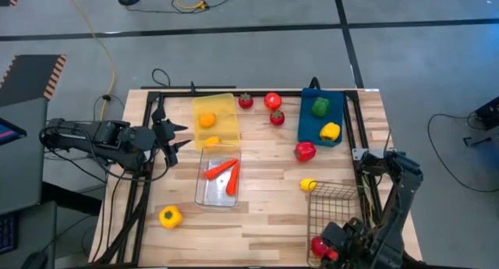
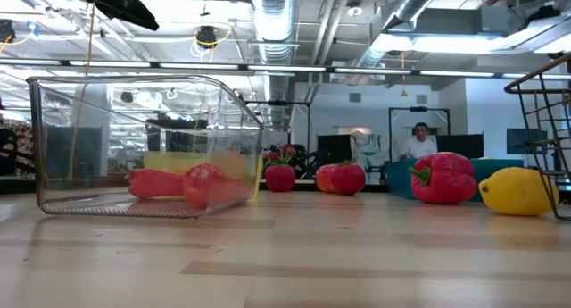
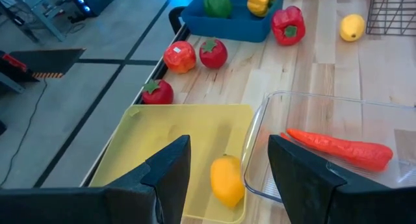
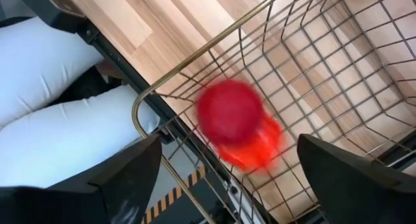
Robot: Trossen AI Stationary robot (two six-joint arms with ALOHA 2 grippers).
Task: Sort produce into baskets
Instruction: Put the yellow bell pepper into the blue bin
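Right wrist view: the right gripper [image 4: 224, 165] is held with fingers spread wide above the wire-mesh basket [image 1: 331, 210], where a blurred red tomato [image 4: 229, 112] is seen, apparently just let go for sorting. The left gripper [image 1: 178, 136], fingers open and empty, is poised beside the yellow bin [image 1: 215, 119].

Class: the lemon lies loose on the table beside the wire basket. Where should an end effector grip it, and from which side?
Grip the lemon across its narrow middle, coming straight down from above. It lies on its side on the table, long axis flat, and the wire basket crowds one side, so fingers should close along the free sides.
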